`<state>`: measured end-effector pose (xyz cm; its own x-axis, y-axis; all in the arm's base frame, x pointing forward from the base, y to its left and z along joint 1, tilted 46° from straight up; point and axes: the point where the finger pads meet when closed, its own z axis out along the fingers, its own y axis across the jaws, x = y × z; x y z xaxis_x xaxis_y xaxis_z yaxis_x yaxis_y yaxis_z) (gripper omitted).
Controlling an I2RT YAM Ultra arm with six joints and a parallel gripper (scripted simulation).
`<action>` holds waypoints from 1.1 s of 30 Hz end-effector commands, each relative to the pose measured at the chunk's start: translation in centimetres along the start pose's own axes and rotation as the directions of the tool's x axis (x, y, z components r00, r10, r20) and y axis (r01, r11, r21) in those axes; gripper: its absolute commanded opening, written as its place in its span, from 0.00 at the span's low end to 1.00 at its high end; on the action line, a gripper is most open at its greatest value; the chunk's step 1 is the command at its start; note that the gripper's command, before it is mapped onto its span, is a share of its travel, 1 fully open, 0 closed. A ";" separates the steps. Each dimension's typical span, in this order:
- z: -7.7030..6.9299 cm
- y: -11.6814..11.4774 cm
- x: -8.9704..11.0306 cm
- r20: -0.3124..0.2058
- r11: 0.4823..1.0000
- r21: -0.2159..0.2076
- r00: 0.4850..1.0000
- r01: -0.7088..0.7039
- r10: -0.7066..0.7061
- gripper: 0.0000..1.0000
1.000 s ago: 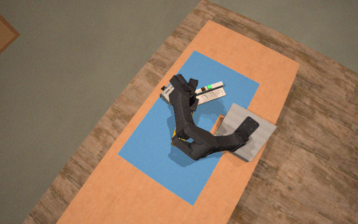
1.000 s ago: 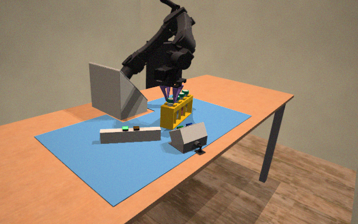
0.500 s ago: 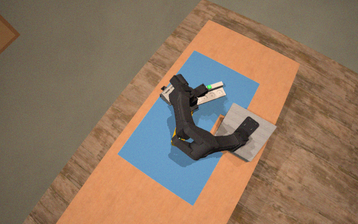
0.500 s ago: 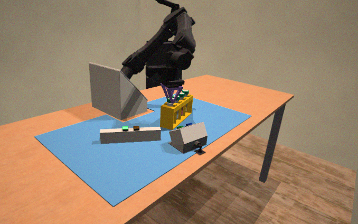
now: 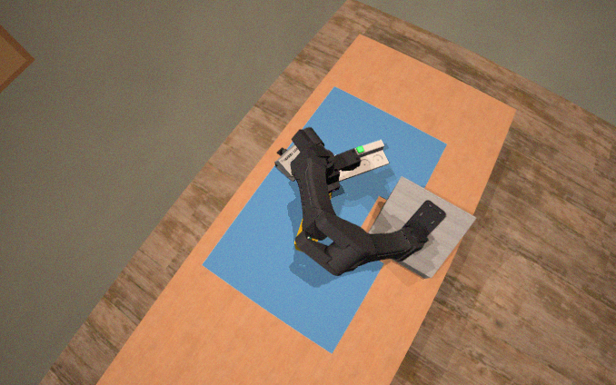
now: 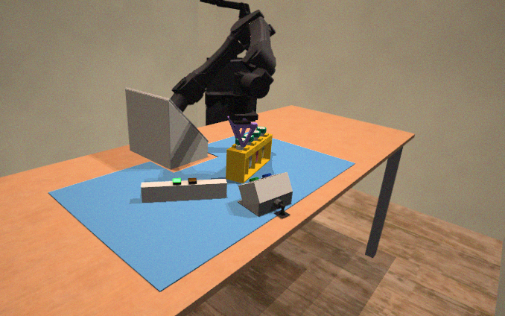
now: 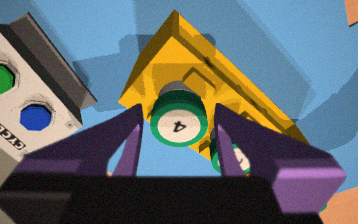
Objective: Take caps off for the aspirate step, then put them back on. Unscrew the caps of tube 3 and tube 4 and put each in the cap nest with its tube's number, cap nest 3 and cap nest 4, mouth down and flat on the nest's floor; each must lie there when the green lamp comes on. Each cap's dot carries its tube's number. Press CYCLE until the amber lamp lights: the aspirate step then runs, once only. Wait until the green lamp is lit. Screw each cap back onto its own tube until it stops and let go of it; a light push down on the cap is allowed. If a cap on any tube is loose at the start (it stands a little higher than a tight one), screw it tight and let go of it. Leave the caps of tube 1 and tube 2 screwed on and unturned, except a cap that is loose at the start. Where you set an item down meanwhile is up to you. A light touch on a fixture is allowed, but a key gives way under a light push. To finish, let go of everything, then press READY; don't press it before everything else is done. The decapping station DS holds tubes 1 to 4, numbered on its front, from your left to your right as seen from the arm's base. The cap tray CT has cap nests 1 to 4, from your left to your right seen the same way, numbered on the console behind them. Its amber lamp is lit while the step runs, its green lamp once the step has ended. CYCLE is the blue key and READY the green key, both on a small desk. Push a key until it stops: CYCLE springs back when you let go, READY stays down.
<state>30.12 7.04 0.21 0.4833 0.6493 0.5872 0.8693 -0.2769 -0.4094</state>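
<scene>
Surface (image 6: pixel 357 123): yellow station (image 6: pixel 238 164) stands mid-mat, nearer far edge.
Claw (image 7: pixel 178 145) released, fingers straddling cap 4 (image 7: pixel 179 126) with gaps both sides, gripping nothing.
Cap 4 seated on tube at station's end, directly below claw, axis vertical.

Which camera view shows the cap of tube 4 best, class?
The wrist view: cap 4 sits centred between the open purple fingers, its number readable. The exterior view shows only small green caps under the gripper. In the top view the arm hides it.
</scene>
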 end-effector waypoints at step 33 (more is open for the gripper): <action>-0.6 0.3 0.0 0.006 0.615 -0.010 0.615 0.789 -0.789 0.49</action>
<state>30.08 7.05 0.37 -0.2528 0.6581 0.7093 0.9614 0.2529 0.1081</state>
